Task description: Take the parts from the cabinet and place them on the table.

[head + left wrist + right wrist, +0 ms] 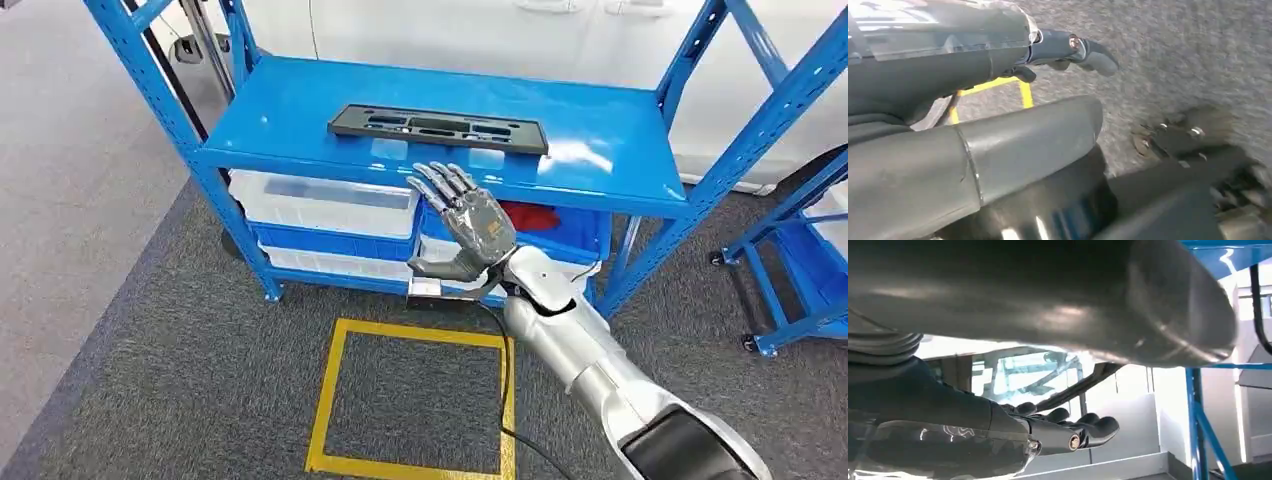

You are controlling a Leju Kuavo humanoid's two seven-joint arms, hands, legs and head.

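A long black slotted plastic part [438, 128] lies flat on the top shelf of the blue rack [300, 110]. My right hand [466, 218] is raised in front of the shelf's front edge, just below and short of the part, fingers spread and nothing in it. The right wrist view looks along its extended dark fingers [1088, 426] and thick thumb [1128, 300] toward the rack's blue upright [1198, 420]. My left hand [998, 55] hangs low over the grey carpet, fingers straight [1083, 50], holding nothing.
White and blue bins [325, 205] fill the lower shelf, one holding something red [545, 218]. A yellow taped square [415, 400] marks the carpet in front of the rack. A second blue rack [800, 260] stands to the right. A white car stands behind.
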